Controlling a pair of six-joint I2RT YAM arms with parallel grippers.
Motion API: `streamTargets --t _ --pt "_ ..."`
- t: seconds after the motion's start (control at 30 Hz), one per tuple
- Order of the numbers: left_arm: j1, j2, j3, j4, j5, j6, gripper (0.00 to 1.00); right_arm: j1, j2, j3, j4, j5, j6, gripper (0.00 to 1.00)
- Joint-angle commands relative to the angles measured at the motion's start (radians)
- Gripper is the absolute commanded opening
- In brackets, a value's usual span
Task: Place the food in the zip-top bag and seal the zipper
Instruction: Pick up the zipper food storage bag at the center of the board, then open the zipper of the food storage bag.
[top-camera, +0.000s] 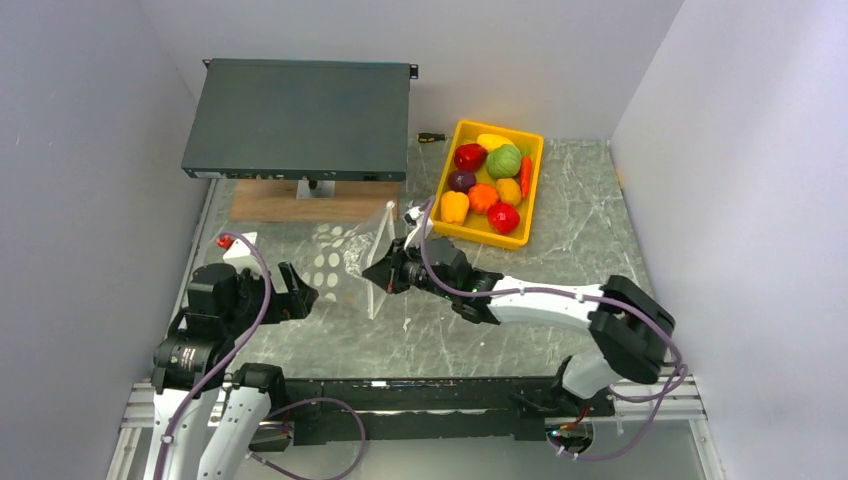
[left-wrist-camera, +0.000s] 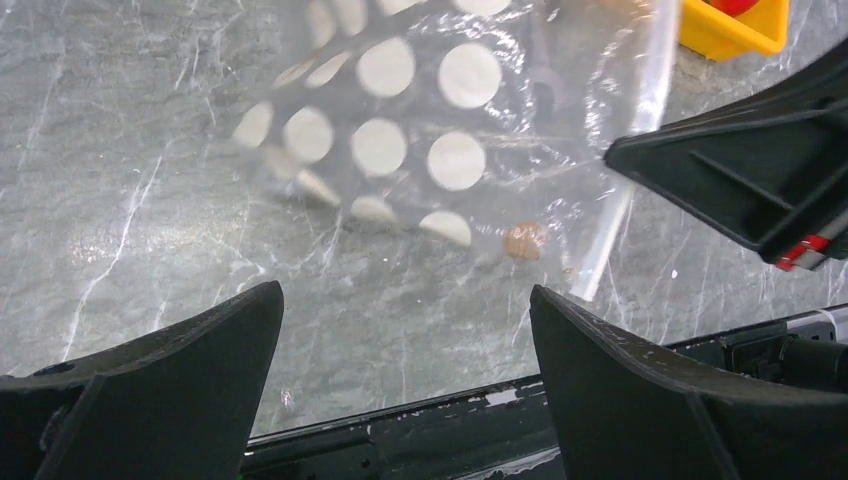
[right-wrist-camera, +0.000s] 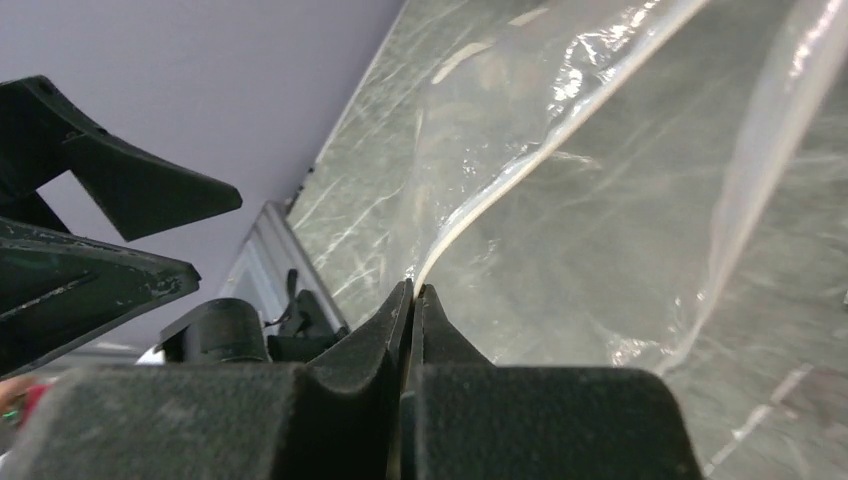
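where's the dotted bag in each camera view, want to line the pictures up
Top external: the bag is left of centre, its right edge pinched by the right end effector.
Left wrist: upper middle, white dots showing, beyond the open left end effector.
Right wrist: fills the right half, its edge clamped at bottom centre.
Shared landmark: the grey marbled table, in all three.

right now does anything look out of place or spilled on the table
Nothing spilled: the food all sits in the yellow tray. Only a small black-and-yellow tool by its far corner looks stray; the right gripper pinches the zip-top bag.
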Motion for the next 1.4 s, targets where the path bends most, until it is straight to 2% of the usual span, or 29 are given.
streamTargets --t 0.0,0.1,0.2,0.33,0.43,0.63,0.7,0.83,0.97,1.13,1.23,1.37 --pt "0.006 -0.026 -0.004 0.041 0.015 0.003 0.99 0.085 -0.089 0.139 -0.32 0.261 -0.261 0.0" --pt "0.006 -0.04 0.0 0.049 0.013 0.001 0.99 0.157 -0.038 0.238 -0.386 0.3 -0.341 0.0" --pt "0.005 -0.049 0.009 0.07 0.035 -0.026 0.99 0.216 0.036 0.306 -0.379 0.264 -0.364 0.0" --pt "0.005 -0.05 0.047 0.085 0.102 -0.151 0.91 0.277 0.112 0.366 -0.322 0.177 -0.397 0.0" --pt "0.006 -0.071 0.066 0.088 0.105 -0.213 0.88 0.291 0.118 0.349 -0.239 0.102 -0.387 0.0" --pt "0.005 -0.091 0.089 0.069 0.099 -0.204 0.87 0.291 0.083 0.276 -0.124 0.046 -0.367 0.0" --pt "0.006 -0.083 0.075 0.083 0.106 -0.19 0.84 0.291 0.089 0.276 -0.11 0.025 -0.357 0.0" --pt "0.005 -0.045 0.074 0.085 0.1 -0.163 0.63 0.291 0.108 0.293 -0.093 0.008 -0.326 0.0" --pt "0.005 -0.048 0.078 0.071 0.078 -0.135 0.49 0.291 0.117 0.305 -0.097 0.025 -0.311 0.0" --pt "0.006 -0.022 0.059 0.082 0.093 -0.105 0.42 0.29 0.15 0.348 -0.121 0.018 -0.297 0.0" --pt "0.005 0.004 0.064 0.063 0.048 -0.063 0.33 0.291 0.159 0.351 -0.112 0.022 -0.281 0.0" --pt "0.005 0.01 0.071 0.042 0.007 -0.039 0.38 0.298 0.173 0.409 -0.207 0.072 -0.285 0.0"
